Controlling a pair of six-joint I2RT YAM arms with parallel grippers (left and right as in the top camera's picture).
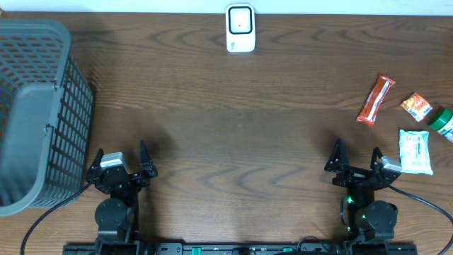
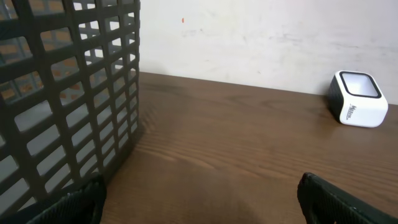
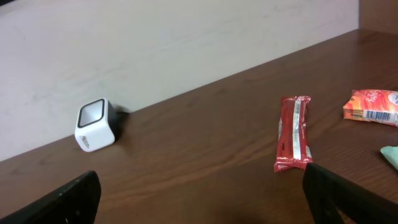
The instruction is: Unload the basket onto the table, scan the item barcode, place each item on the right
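a dark mesh basket [image 1: 35, 106] sits at the left edge of the tabletop [image 1: 233, 142]; near it the left pincer [image 1: 120, 156] stands wide and empty; the white scanner [image 1: 240, 28] stands at the far middle edge; the right pincer [image 1: 356, 154] gapes wide, holding nothing; to its right lie a red snack bar [image 1: 375, 100], an orange packet [image 1: 416, 106], a white pouch [image 1: 415, 151] and, cut off by the frame, perhaps a green bottle [image 1: 444, 122]; all lie well apart from the scanner
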